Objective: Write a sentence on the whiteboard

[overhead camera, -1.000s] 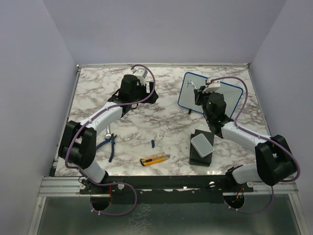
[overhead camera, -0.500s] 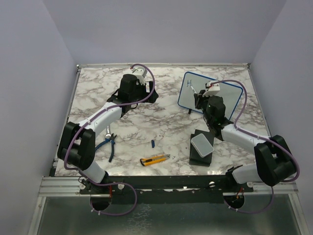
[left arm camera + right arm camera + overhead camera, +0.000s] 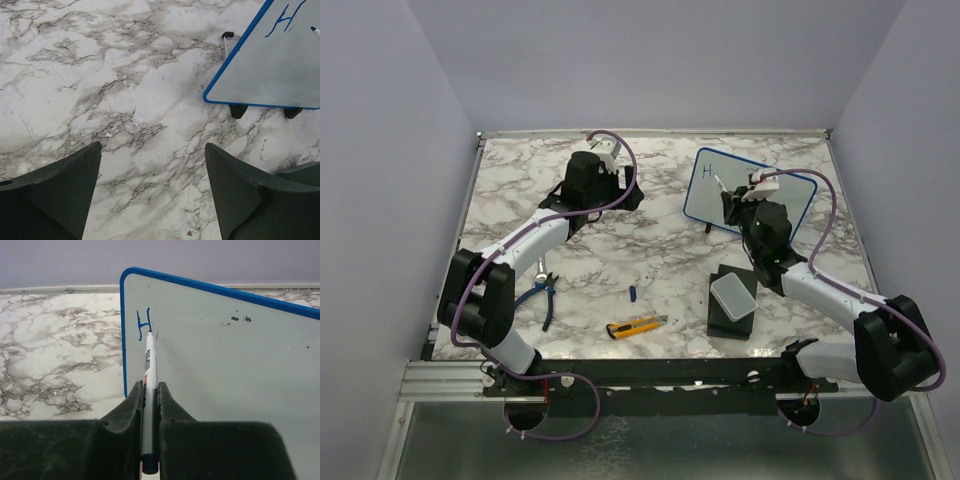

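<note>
Standing upright on its small black feet at the far right of the marble table (image 3: 650,250), the whiteboard (image 3: 702,200) is being presented with its face toward the arms. Of the sentence (image 3: 144,325), only one blue letter, an H, is being shown, near the board's upper left corner (a few small dark specks are also being noted further right). A marker (image 3: 149,370) is being clamped between the fingers of the right gripper (image 3: 148,387), its tip being held at the lower right leg of the H; actual contact cannot be confirmed. The left gripper (image 3: 152,150) is being held with its jaws spread wide and nothing between them, above bare marble, left of the board and apart from it. A yellow utility knife (image 3: 638,325), blue-handled pliers (image 3: 542,295) and a pale grey box (image 3: 733,297) are being recorded nearer the arm bases.
</note>
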Tool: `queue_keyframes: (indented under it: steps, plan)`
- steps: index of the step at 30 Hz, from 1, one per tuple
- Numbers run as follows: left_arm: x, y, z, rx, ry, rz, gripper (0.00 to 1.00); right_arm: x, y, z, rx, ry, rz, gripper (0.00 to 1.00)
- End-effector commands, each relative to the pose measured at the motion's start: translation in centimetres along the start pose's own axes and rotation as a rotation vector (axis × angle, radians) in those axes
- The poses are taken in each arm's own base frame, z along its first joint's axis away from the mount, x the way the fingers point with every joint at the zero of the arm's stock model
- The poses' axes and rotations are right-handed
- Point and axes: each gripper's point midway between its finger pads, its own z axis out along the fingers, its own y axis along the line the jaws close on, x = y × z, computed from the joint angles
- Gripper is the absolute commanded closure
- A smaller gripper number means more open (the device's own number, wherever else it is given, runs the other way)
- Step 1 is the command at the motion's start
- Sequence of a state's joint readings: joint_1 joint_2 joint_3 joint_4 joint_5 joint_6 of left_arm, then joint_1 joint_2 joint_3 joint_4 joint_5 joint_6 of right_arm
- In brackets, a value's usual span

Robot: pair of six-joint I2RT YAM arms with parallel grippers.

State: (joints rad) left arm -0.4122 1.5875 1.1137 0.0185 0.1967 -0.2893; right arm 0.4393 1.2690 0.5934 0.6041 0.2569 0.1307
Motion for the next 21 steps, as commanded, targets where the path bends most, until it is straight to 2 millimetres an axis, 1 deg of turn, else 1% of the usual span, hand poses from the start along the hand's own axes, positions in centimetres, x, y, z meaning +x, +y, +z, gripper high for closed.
queue_keyframes:
  steps: [1,14,21]
  plan:
    - [-0.5,0.2,-0.7,-0.008,-0.022,0.014,0.15,-0.6,-0.1,-0.1,0.012,-0.009,-0.004,1.00]
    - [-0.5,0.3,-0.7,-0.012,-0.024,0.014,0.15,0.0,-0.7,1.1,0.062,0.002,-0.007,1.00]
    - [-0.6,0.3,-0.8,-0.012,-0.026,0.015,0.15,0.3,-1.4,1.1,0.098,0.002,-0.016,1.00]
